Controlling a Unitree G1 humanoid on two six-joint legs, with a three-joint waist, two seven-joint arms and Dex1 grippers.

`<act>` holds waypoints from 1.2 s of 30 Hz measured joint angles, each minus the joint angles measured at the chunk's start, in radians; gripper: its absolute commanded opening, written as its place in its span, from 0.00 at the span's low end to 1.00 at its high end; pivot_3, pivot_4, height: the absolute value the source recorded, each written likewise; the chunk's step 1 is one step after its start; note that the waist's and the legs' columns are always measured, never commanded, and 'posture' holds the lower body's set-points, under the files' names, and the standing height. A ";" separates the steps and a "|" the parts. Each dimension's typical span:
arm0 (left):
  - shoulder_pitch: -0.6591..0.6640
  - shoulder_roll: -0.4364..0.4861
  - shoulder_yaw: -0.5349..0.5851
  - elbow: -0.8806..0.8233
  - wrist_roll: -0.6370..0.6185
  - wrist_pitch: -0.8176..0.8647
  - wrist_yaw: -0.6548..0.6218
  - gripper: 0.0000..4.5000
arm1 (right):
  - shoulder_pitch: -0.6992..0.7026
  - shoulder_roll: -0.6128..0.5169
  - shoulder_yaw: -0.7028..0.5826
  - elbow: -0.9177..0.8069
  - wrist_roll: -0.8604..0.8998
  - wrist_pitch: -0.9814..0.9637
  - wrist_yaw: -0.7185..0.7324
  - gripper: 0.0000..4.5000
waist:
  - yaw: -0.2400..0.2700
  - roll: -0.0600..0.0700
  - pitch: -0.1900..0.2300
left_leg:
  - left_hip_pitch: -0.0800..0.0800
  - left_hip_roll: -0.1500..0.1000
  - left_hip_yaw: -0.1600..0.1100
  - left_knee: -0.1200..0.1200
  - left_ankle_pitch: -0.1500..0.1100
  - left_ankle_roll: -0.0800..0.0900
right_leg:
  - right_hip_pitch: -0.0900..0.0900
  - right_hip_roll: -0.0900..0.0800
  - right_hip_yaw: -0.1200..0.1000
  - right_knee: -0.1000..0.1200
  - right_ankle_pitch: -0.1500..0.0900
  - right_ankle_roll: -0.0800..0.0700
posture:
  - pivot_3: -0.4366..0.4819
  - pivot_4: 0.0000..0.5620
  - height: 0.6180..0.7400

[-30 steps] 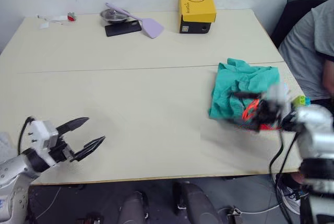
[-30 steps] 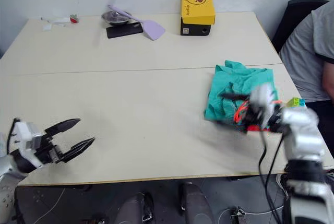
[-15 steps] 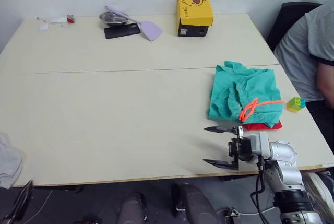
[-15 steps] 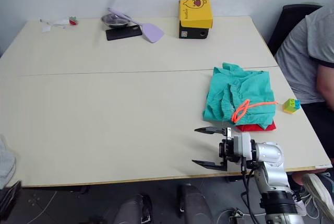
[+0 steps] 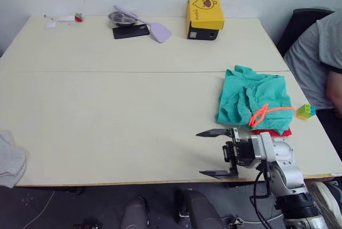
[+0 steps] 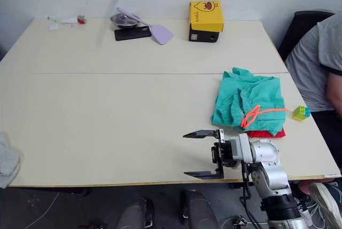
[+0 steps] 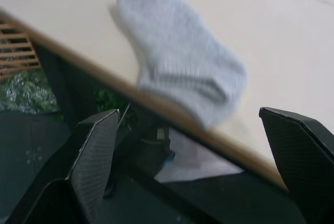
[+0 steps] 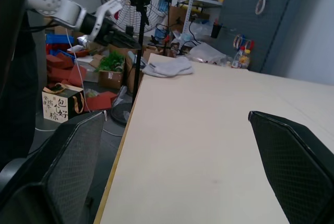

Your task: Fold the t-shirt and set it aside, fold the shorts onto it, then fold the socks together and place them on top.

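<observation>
The teal-green shorts [image 5: 254,100] lie folded at the table's right side, orange drawstring on top. A strip of the red t-shirt [image 5: 273,132] peeks out from under their near edge. The light grey socks [image 5: 9,157] rest at the front left edge of the table, also seen as socks [image 7: 180,72] in the left wrist view. My right gripper [image 5: 201,154] is open over the front of the table, left of the shorts, holding nothing. My left gripper [image 7: 189,113] is open off the table's edge, facing the socks, empty.
At the back stand a yellow box [image 5: 205,14], a black phone [image 5: 131,31], a metal bowl [image 5: 123,18] and a lilac spatula [image 5: 155,29]. A small toy block [image 5: 305,111] lies right of the shorts. A person [image 5: 320,53] sits at the right edge.
My right gripper left the shorts and swung left to the table's front, open. My left arm moved from the front left out past the table edge. The camera shifted.
</observation>
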 measured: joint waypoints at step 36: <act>-0.558 0.613 -0.162 0.746 0.271 0.534 -0.135 0.46 | -0.108 -0.040 0.028 -0.129 0.052 0.210 -0.109 1.00 | 0.009 0.009 -0.001 | 0.001 -0.001 0.001 -0.012 0.007 -0.006 | -0.015 -0.005 -0.003 0.022 -0.001 -0.002 | 0.48 0.27 1.00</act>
